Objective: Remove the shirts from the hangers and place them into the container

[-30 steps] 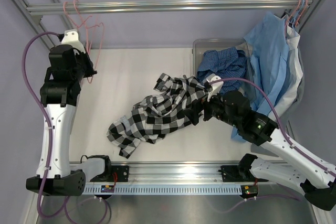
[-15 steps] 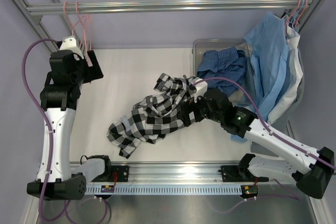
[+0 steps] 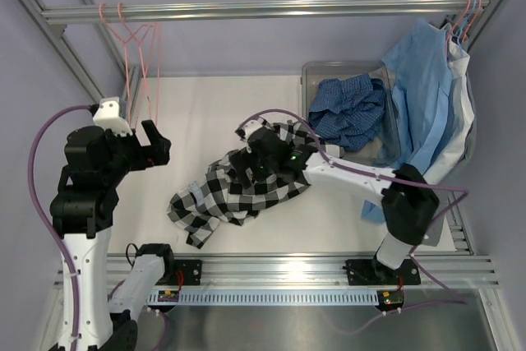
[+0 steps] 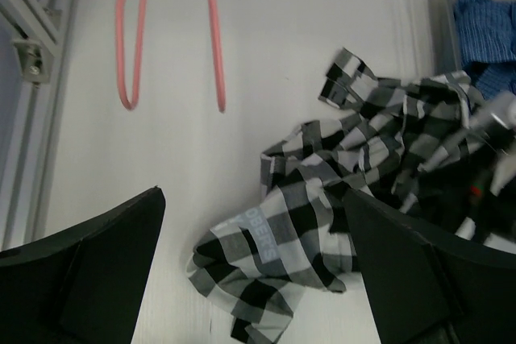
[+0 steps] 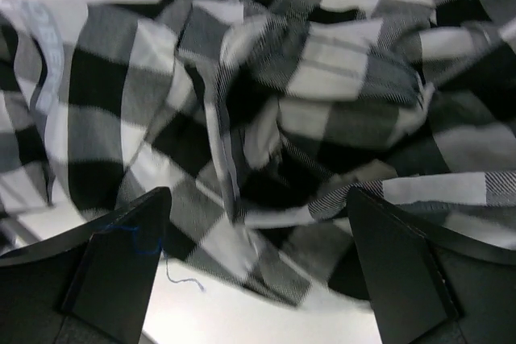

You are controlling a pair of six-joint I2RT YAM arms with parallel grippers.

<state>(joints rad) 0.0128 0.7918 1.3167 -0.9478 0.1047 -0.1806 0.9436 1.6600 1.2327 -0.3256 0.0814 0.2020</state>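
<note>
White tabletop [image 3: 205,113] carries the checked shirt [image 3: 234,187], crumpled mid-table near the container [image 3: 305,86]. Cloth judged soft, light, limp: take a bunched central fold. Right gripper [image 5: 258,239] stands wide over it; left gripper [image 3: 156,147] wide, empty.

Your left arm [image 3: 82,211] rises from its base at 7 o'clock in the top view and folds forward at the wrist. That puts your left gripper [image 3: 161,147] at 9 o'clock, facing 3 o'clock, with its jaws standing wide apart. Your right arm [image 3: 353,177] bends at an elbow near 4 o'clock and stretches out toward 10 o'clock. Your right gripper [image 3: 245,168] sits close to the centre, angled downward, with its jaws spread just as wide.
</note>
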